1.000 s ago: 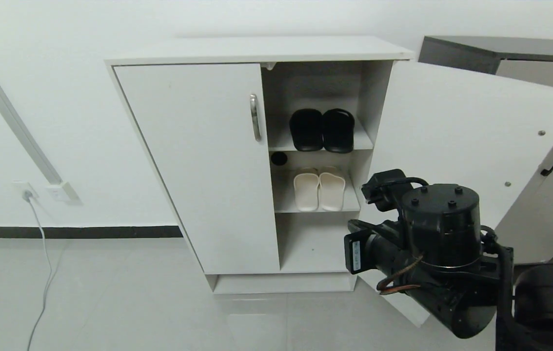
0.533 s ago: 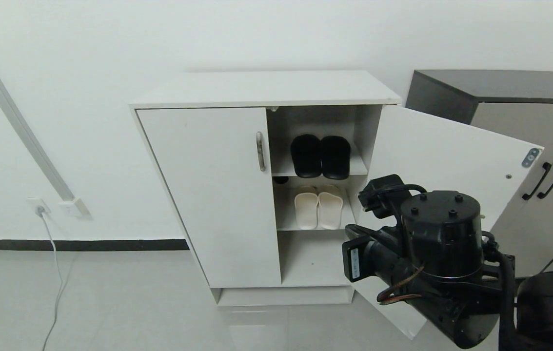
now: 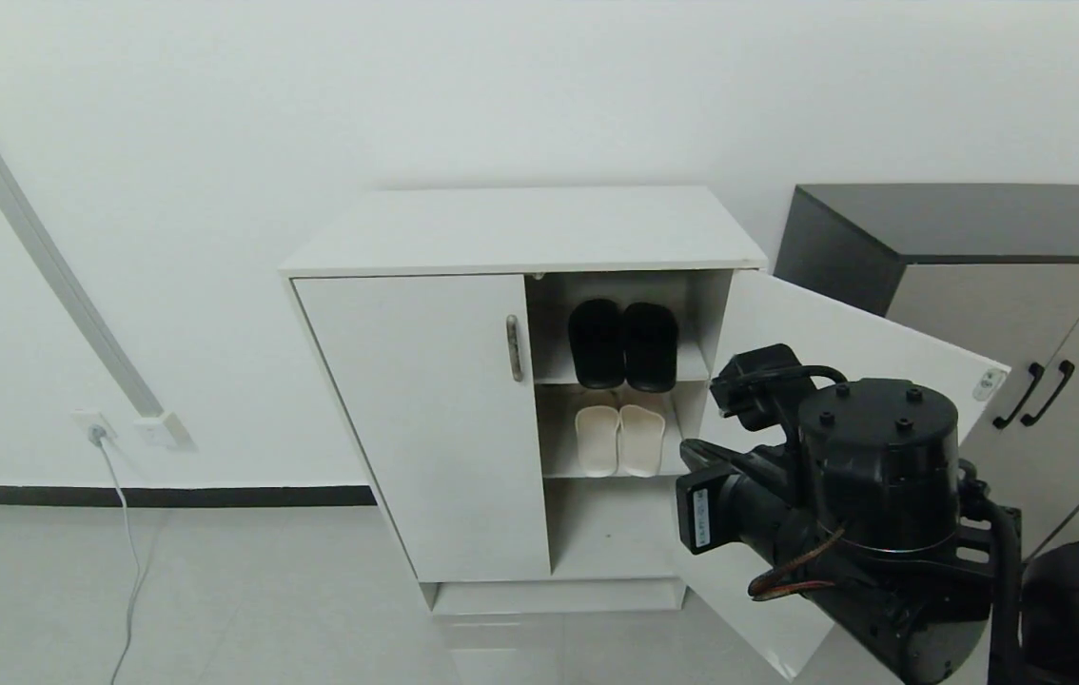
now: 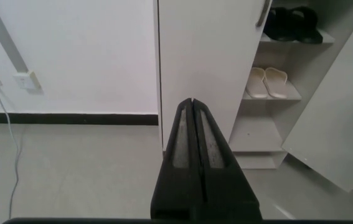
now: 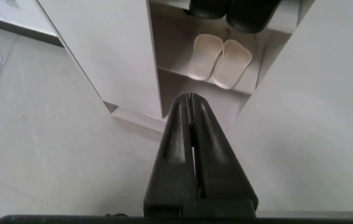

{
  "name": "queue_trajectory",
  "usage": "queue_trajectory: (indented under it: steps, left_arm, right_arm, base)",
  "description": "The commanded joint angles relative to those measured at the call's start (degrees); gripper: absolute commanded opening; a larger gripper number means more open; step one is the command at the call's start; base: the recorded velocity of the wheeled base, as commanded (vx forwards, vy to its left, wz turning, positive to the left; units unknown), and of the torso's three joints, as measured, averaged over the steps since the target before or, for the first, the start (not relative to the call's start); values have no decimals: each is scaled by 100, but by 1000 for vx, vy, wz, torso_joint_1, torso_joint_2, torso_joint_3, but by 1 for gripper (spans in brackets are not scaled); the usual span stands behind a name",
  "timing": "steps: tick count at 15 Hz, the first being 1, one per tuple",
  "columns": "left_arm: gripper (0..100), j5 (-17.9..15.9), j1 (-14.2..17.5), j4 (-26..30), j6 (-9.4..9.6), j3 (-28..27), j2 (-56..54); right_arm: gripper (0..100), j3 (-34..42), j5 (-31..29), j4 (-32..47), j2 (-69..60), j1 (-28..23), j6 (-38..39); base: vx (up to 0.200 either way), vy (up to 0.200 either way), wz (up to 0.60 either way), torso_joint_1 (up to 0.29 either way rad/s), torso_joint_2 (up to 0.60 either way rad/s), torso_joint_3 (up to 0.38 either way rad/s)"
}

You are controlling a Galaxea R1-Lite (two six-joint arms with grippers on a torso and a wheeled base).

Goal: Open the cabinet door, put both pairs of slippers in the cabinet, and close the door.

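The white cabinet (image 3: 520, 233) has its right door (image 3: 844, 371) swung open and its left door (image 3: 425, 419) closed. A black pair of slippers (image 3: 623, 345) lies on the upper shelf, and a white pair (image 3: 619, 440) on the shelf below. My right gripper (image 5: 192, 102) is shut and empty, low in front of the open side, facing the white slippers (image 5: 221, 53). The left gripper (image 4: 192, 107) is also shut on nothing, back from the closed door, with both pairs (image 4: 266, 83) off to one side of it.
A grey cabinet with black handles (image 3: 1006, 285) stands right behind the open door. A wall socket with a hanging cable (image 3: 94, 433) is at the left. Bare tiled floor (image 3: 216, 590) lies before the cabinet. The bottom shelf (image 3: 608, 542) is bare.
The whole head picture has shifted: the cabinet now looks smaller and lower, so the camera has drawn back. The slippers stay on their shelves and the door stays open.
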Motion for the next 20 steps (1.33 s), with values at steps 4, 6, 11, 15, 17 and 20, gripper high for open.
queue_trajectory:
  steps: [4,6,11,15,17,20]
  left_arm:
    - [0,-51,1,11,82,1,7]
    - [0,-51,1,2,82,1,7]
    - [0,-43,1,2,82,1,7]
    - [0,-43,1,2,73,1,7]
    - [0,-43,1,2,73,1,7]
    - [0,-43,1,2,73,1,7]
  right_arm:
    - [0,2,-1,2,12,-13,2]
    - [0,2,-1,2,3,-13,2]
    - [0,37,-10,2,-14,-4,2]
    - [0,46,-1,2,-14,-13,-7]
    - [0,55,-10,2,-14,-22,2]
    - [0,204,-10,-165,-23,-31,-16]
  base:
    - [0,0,0,198,-513,-319]
    - [0,0,0,225,-537,-322]
    - [0,0,0,238,-568,-324]
    - [0,0,0,257,-582,-325]
    - [0,0,0,190,-430,-242]
    - [0,0,0,139,-305,-162]
